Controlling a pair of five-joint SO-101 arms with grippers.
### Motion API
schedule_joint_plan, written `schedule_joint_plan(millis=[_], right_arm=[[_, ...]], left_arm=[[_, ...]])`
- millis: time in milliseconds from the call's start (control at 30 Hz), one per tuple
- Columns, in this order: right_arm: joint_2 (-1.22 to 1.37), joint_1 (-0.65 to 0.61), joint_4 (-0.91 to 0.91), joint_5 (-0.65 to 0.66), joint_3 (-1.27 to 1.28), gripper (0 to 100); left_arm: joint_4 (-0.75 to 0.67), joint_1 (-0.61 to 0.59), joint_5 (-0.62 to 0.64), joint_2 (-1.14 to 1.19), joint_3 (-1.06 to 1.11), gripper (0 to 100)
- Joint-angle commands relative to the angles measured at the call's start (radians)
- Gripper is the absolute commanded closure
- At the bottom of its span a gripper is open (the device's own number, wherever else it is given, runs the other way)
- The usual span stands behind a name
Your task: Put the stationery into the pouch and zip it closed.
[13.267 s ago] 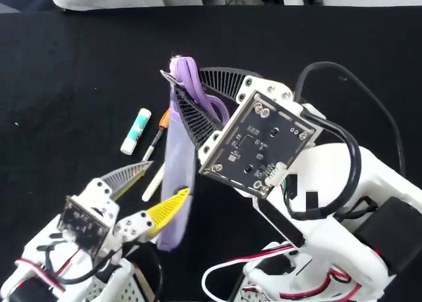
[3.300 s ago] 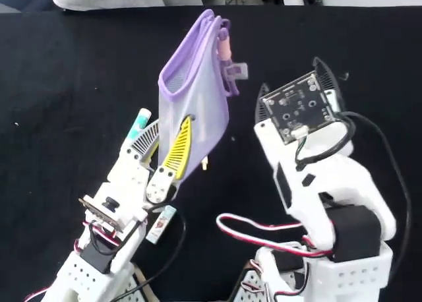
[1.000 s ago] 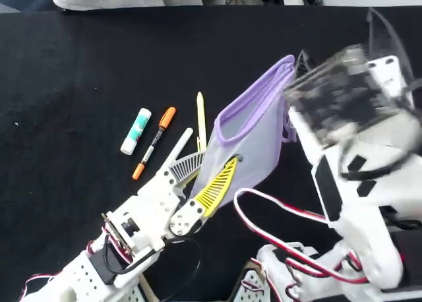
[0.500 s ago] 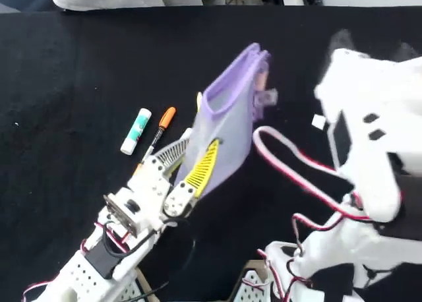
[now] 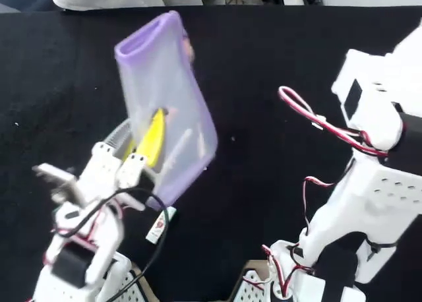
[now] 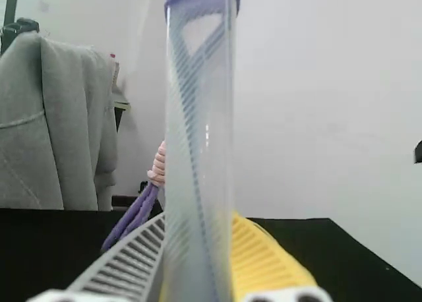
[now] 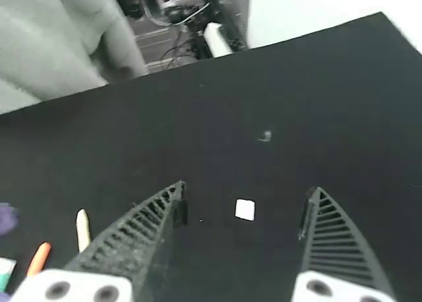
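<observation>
Jaws of our left gripper (image 5: 140, 136) pinched the pouch (image 5: 165, 78); our right gripper's (image 7: 247, 195) gaped empty. We saw the pouch upright, translucent lilac, purple-rimmed on top.

The things are carried by a table (image 5: 277, 64) covered in matte black. Beyond its far edge a plain white wall (image 6: 316, 97) is seen, evenly lit. A grey garment (image 6: 59, 130) is draped over something behind the far left corner. Dark equipment (image 7: 191, 12) with tangled cables is stacked beside it. A small white scrap (image 7: 244, 210) is seen lying on the black surface.
</observation>
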Motion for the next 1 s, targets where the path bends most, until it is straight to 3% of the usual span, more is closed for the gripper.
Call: schedule_joint_plan(millis=[0,133,267,533,700,967], right_arm=[[0.001,-0.081,-0.012,0.012,0.002,71.6],[0.001,-0.143,0.006,0.012,0.001,71.6],[-0.001,-0.196,0.032,0.057,-0.002,71.6],[-0.145,-0.334,0.037,0.114,0.002,71.6],[-0.196,-0.391,0.035,0.107,0.03,71.6],[-0.196,-0.391,-0.025,0.089,0.102,71.5]], left_arm=[[0.114,-0.013,0.021,-0.012,-0.225,97],[0.244,-0.013,0.118,-0.011,-0.36,97],[0.256,-0.013,0.137,-0.005,-0.398,97],[0.072,-0.013,0.166,0.021,-0.4,97],[0.057,-0.028,0.175,0.232,-0.516,97],[0.055,-0.117,0.311,0.595,-0.794,97]])
